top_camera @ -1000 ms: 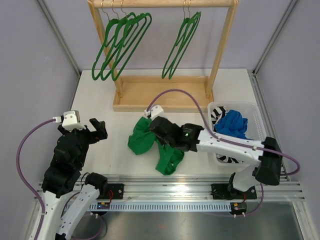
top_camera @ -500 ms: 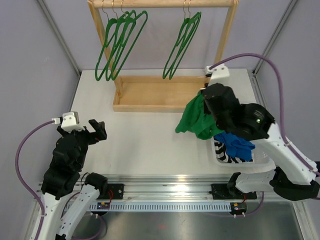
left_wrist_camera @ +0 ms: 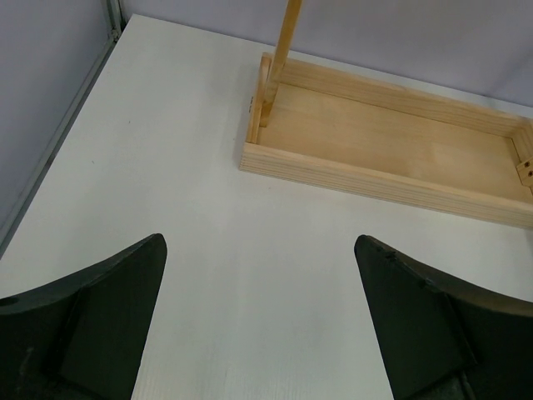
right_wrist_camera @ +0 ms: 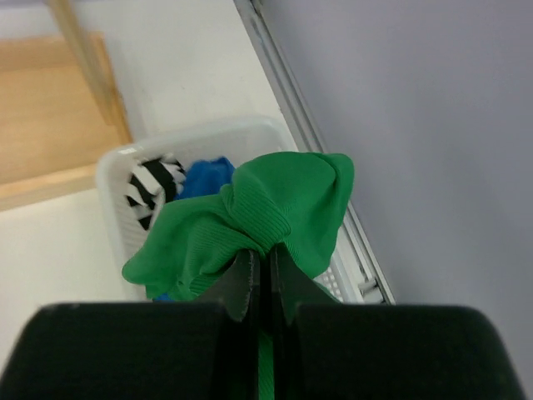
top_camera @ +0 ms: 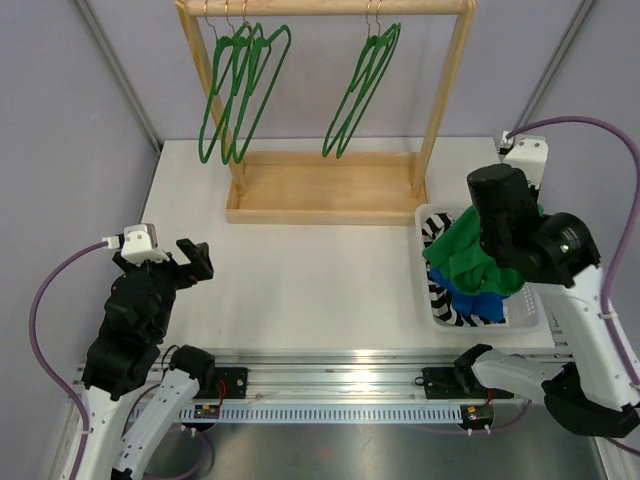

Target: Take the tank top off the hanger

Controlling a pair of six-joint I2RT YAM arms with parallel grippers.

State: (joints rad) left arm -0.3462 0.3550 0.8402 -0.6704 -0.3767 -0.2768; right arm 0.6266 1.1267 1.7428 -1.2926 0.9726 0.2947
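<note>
Evidently the right jaws are pinching the top [top_camera: 465, 255] shut over the basket [top_camera: 430, 212] for dropping, while the left jaws are hovering wide open, empty.

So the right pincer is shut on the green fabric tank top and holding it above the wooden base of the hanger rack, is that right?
Only the place is wrong. The right pincer is shut on the green fabric tank top, but it holds it above the white plastic laundry basket. The right wrist view shows this, and the top view confirms it.
</note>
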